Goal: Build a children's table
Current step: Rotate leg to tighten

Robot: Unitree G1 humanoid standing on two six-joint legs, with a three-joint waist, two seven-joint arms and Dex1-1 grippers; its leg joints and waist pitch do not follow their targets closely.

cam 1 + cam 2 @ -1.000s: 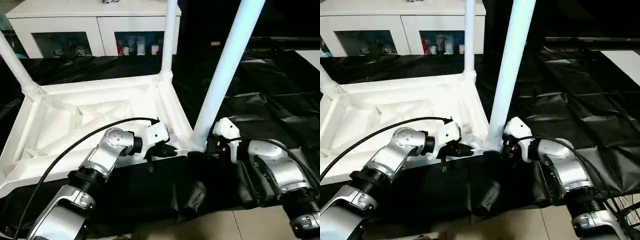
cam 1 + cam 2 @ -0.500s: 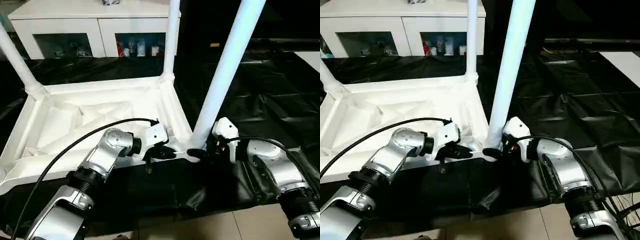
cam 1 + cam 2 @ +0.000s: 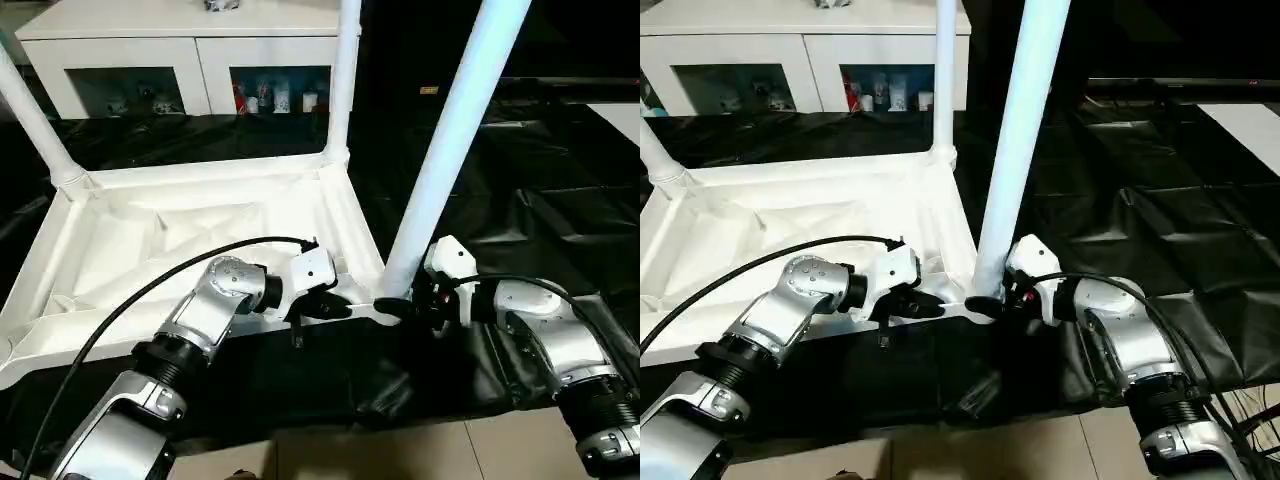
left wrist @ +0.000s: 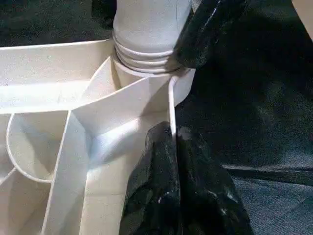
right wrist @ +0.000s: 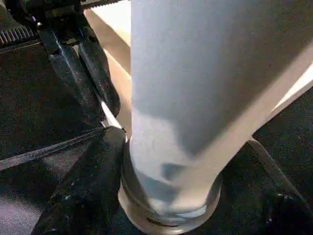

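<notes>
No legible text, label or number anywhere

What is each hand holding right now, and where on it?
The left hand pinches the tabletop's rim near the corner. The right hand grips the near leg at its base.

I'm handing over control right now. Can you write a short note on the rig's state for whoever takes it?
Left end effector: shut on the tabletop rim by the near corner.
Right end effector: closed around the base of the near leg at its corner socket.
The tabletop lies upside down on black sheeting. Three legs stand in sockets.
Left: the fourth corner isn't visible; check it, and the near leg's seating.
</notes>
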